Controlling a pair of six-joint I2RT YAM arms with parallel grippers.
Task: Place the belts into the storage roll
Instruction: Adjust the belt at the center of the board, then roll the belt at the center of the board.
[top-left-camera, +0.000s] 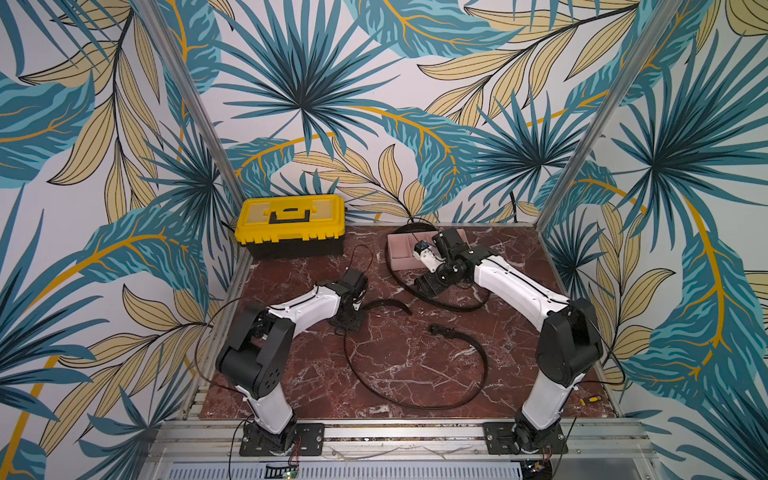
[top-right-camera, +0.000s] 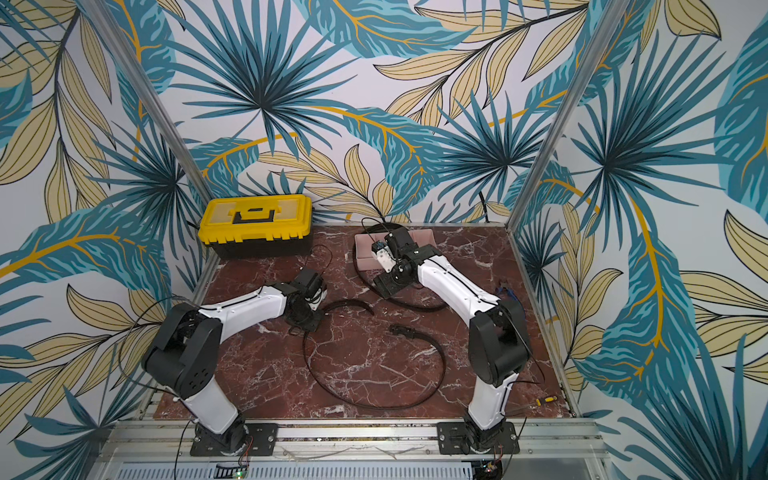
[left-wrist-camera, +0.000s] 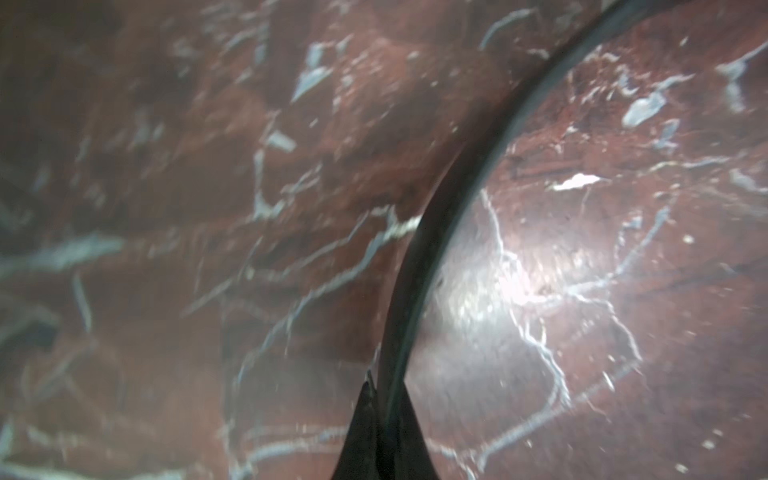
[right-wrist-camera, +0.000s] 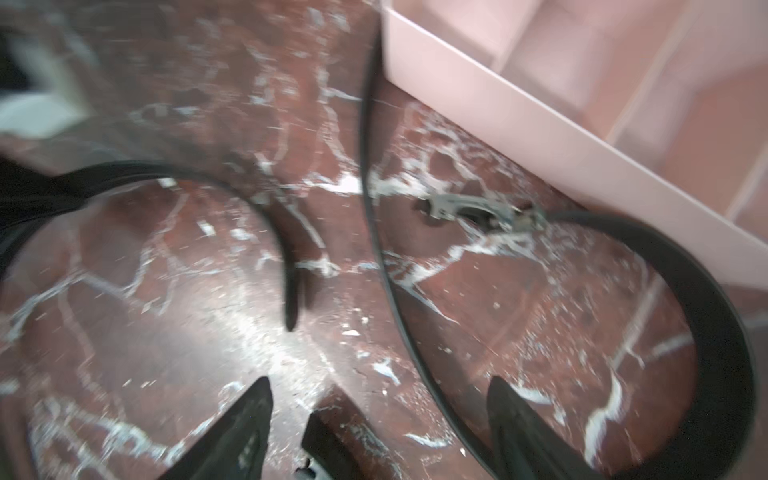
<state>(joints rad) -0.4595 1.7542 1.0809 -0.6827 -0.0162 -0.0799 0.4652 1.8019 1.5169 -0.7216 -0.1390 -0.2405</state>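
One black belt (top-left-camera: 478, 353) lies in a wide loop on the marble table, its buckle (top-left-camera: 440, 331) toward the middle. My left gripper (top-left-camera: 347, 322) is shut on this belt's strap (left-wrist-camera: 465, 178), and the wrist view shows it pinched between the fingertips (left-wrist-camera: 384, 395). A second belt (top-left-camera: 453, 306) curls round the pink storage roll (top-left-camera: 401, 249) at the back. Its metal buckle (right-wrist-camera: 478, 210) lies beside the storage roll's wall (right-wrist-camera: 498, 104). My right gripper (right-wrist-camera: 380, 415) hangs open well above the table in front of the roll. The second belt's strap (right-wrist-camera: 399, 316) runs below its fingers without being gripped.
A yellow-and-black toolbox (top-left-camera: 291, 226) stands shut at the back left. A small screwdriver (top-left-camera: 590, 400) lies near the front right edge, and pliers (top-right-camera: 505, 291) lie by the right wall. The first belt's tail tip (right-wrist-camera: 289, 291) ends close to my right gripper. Patterned walls enclose three sides.
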